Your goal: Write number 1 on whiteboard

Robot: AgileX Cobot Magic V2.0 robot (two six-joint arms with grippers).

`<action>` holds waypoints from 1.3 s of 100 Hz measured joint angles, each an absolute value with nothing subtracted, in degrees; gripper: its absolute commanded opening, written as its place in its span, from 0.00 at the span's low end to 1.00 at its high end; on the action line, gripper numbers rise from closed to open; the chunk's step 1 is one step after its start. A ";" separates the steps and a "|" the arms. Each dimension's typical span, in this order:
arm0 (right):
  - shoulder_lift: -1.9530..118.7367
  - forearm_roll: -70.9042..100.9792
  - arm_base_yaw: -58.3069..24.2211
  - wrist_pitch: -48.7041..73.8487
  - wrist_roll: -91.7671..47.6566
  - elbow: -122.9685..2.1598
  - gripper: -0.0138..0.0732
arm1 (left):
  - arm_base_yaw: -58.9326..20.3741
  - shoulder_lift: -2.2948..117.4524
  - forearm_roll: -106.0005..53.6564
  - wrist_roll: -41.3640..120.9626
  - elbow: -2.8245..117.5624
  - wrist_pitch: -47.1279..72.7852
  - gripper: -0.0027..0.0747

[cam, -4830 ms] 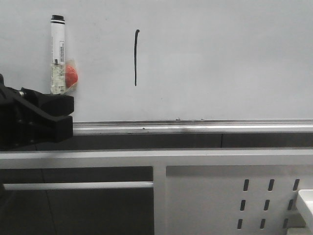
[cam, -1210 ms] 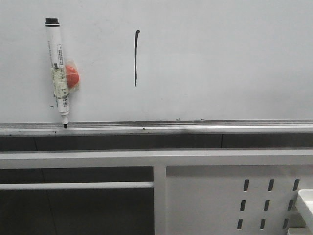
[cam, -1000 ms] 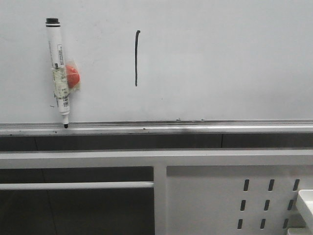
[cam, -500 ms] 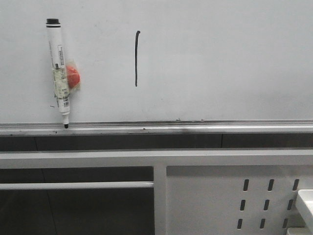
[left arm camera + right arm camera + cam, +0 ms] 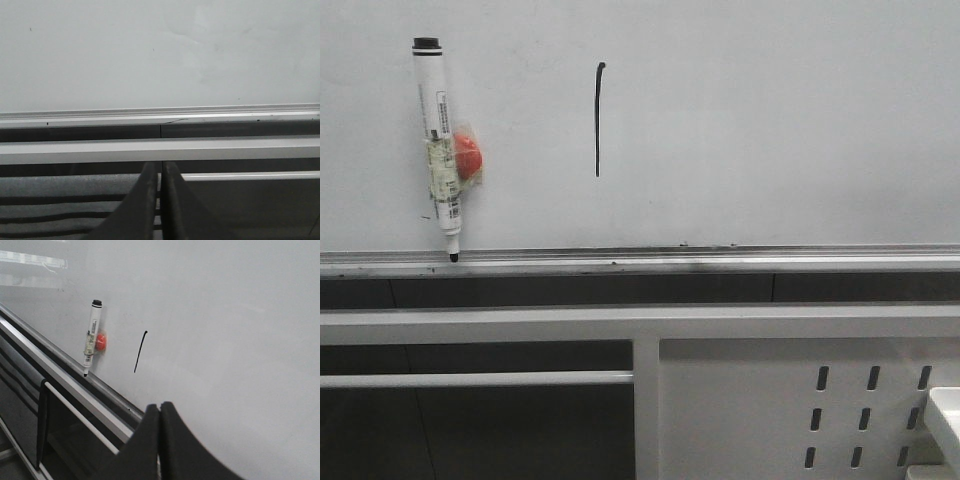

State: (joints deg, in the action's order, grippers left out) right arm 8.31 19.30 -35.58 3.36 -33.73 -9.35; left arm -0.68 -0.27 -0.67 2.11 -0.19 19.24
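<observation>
One whiteboard (image 5: 770, 120), one number 1 (image 5: 599, 120), one marker (image 5: 438, 150), one red magnet (image 5: 468, 157), one silver rail (image 5: 720, 259). The stroke is sitting on the upper left part of the board, right of the marker and apart from it. It is thin and black, nearly vertical, with a tiny hook at the top bending right, and about half as long as the marker. The marker is hanging on the board tip down (cap off, black nib just touching the rail), the magnet taped to its barrel.

I am seeing neither of my arms in the front view. My left gripper (image 5: 159, 200) is showing dark fingers pressed together with only a sliver between them, nothing held, pointing at the rail and bare board. My right gripper (image 5: 159, 440) is likewise closed up tight on nothing, facing the board from well back, with the stroke and marker in sight. One white perforated panel (image 5: 800, 400) is sitting below the rail.
</observation>
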 measured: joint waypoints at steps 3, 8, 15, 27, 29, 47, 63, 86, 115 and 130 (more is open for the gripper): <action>8.31 19.30 -35.58 3.36 -33.73 -9.35 0.08 | -0.68 -0.27 -0.77 2.24 -0.19 19.24 0.01; 8.31 19.30 -35.58 3.36 -33.73 -9.35 0.08 | -0.68 -0.27 -0.70 2.24 -0.19 19.24 0.01; 8.31 19.30 -35.58 3.36 -33.73 -9.35 0.08 | -0.68 -0.27 -0.80 2.33 -0.19 19.24 0.01; 8.31 19.30 -35.58 3.36 -33.73 -9.35 0.08 | -0.68 -0.27 -0.80 2.46 -0.19 19.24 0.01; 8.31 19.30 -35.58 3.36 -33.73 -9.35 0.08 | -0.68 -0.27 -0.80 2.46 -0.19 19.24 0.01; 8.31 19.30 -35.58 3.36 -33.73 -9.35 0.08 | -0.68 -0.27 -0.92 2.46 -0.19 19.24 0.01; 8.31 19.30 -35.58 3.36 -33.73 -9.35 0.08 | -0.68 -0.27 -0.92 2.59 -0.19 19.24 0.01; 8.31 19.43 -35.58 1.64 -31.33 -4.83 0.08 | -0.68 -0.27 -0.92 2.59 -0.19 19.24 0.01; 7.75 14.95 -35.58 -0.76 -17.08 0.53 0.08 | -0.68 -0.27 -0.92 2.59 -0.19 19.24 0.01; 3.90 14.39 -34.27 -1.24 -16.10 0.53 0.08 | -0.68 -0.27 -0.92 2.61 -0.19 19.24 0.01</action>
